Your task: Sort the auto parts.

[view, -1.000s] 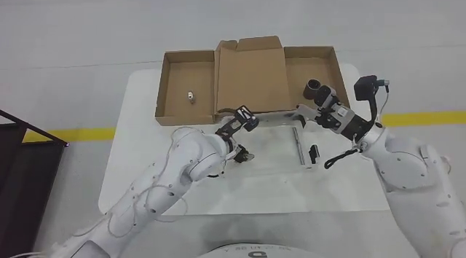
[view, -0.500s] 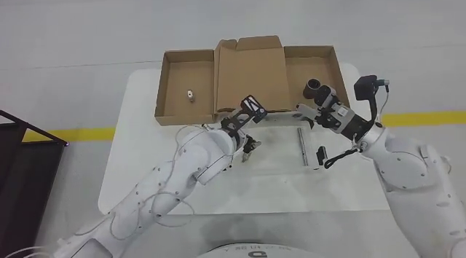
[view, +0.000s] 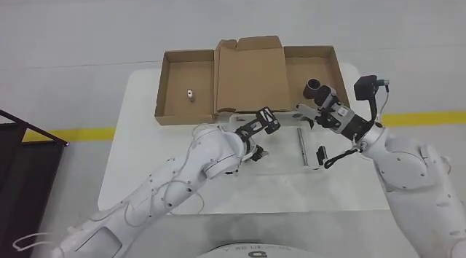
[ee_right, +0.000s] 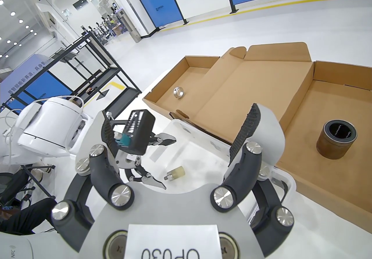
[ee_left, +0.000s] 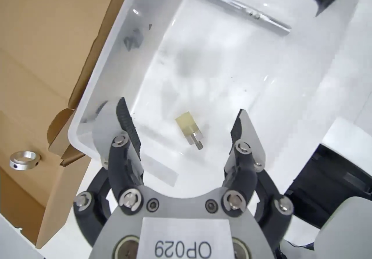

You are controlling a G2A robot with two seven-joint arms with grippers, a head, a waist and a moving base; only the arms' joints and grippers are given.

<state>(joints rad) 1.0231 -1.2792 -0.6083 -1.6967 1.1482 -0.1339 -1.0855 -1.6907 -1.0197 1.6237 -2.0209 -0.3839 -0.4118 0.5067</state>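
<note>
My left gripper (ee_left: 183, 120) (view: 256, 151) hangs open just above a clear plastic tray (ee_left: 96, 74) (view: 280, 165). A small cream standoff with a metal stud (ee_left: 189, 131) (ee_right: 175, 173) lies on the tray floor between its fingers. Farther along the tray lie a metal rod (ee_left: 241, 10) (view: 300, 143) and a black part (view: 319, 155). My right gripper (ee_right: 180, 116) (view: 321, 109) is open and empty at the tray's far right corner, beside the cardboard box (view: 251, 76). The box holds a silver ring (view: 190, 96) (ee_right: 178, 92) on the left and a dark bushing (view: 314, 84) (ee_right: 335, 139) on the right.
The box's middle flap (view: 251, 68) stands open between its two compartments. The white table (view: 138, 156) has bare surface left of and in front of the tray. A black rack (view: 14, 156) stands beside the table's left side.
My left gripper has swung to the right, from the tray's near left end to over the standoff. The right arm has stayed still.
</note>
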